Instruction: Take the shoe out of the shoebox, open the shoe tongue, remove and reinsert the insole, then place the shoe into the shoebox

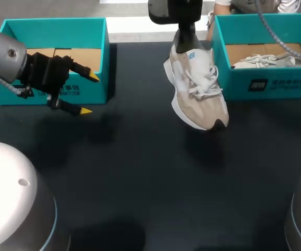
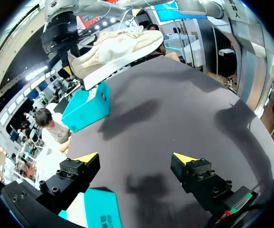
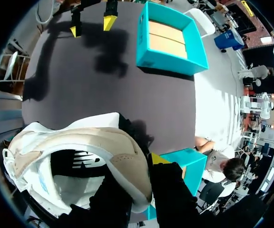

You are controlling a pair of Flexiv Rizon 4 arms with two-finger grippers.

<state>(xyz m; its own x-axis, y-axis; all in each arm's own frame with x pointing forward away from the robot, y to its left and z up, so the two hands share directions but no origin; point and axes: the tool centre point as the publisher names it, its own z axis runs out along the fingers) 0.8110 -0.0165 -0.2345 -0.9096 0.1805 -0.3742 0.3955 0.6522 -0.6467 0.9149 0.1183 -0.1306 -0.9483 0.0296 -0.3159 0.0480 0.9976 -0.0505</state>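
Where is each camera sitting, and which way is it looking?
Head view: above and behind the robot, looking down on the table; shows the open left gripper by the left box and the right gripper holding the shoe.
Left wrist view: on the left wrist, looking past its own gripper across the table to the shoe in the air.
Right wrist view: on the right wrist, looking past its gripper and the shoe down to the table.
Shared: all three show the shoe; the right wrist view also shows the left gripper.
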